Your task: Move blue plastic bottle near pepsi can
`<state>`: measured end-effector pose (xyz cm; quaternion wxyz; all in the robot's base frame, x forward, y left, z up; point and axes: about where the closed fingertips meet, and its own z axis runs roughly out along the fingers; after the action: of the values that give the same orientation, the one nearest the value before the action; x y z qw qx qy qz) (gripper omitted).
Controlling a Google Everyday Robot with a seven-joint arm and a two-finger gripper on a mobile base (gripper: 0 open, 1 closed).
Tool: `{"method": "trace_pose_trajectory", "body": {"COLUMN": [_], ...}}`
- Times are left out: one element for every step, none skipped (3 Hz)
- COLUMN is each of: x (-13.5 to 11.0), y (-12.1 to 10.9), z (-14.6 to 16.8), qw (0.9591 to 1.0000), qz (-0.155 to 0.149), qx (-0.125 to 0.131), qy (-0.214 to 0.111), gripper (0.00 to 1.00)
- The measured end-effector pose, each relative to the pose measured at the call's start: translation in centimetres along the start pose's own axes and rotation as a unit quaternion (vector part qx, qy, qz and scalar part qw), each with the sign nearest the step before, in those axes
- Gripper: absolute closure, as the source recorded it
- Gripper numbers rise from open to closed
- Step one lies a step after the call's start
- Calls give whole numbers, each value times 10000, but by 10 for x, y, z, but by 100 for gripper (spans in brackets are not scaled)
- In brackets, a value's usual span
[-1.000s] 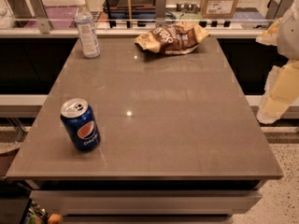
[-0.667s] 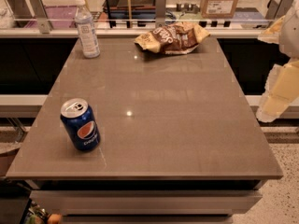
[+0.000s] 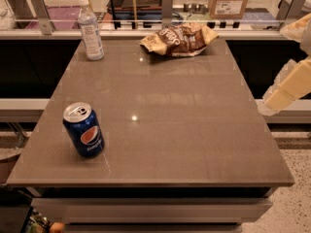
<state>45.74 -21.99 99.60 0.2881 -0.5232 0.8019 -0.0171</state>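
Note:
The blue plastic bottle (image 3: 91, 30), clear with a white cap and pale label, stands upright at the table's far left corner. The pepsi can (image 3: 83, 129), dark blue with a silver top, stands upright near the front left edge. The two are far apart. My gripper (image 3: 273, 101) shows as a cream-coloured shape at the right edge of the view, off the table's right side, far from both the bottle and the can. It holds nothing that I can see.
A crumpled brown chip bag (image 3: 179, 39) lies at the far middle of the grey table (image 3: 170, 110). A railing and a cardboard box (image 3: 229, 0) stand behind the table. Floor shows at the lower right.
The cream arm at the right has shifted slightly left and up. The bottle, can and chip bag have not moved.

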Motion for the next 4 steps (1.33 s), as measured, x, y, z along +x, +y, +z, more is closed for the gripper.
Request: {"method": "trace_pose_trajectory", "body": {"x": [-10,-33,-58,-85], "y": [-16,-36,-54,-65], "z": [7,14,18,24], "qw": [9964,9846,9707,9581], "qz": [465,818,1016,1055], "qx": [285,651,948,1023], "qy": [-654,-1403,-1960,-2457], "gripper": [0,0,0,0]}}
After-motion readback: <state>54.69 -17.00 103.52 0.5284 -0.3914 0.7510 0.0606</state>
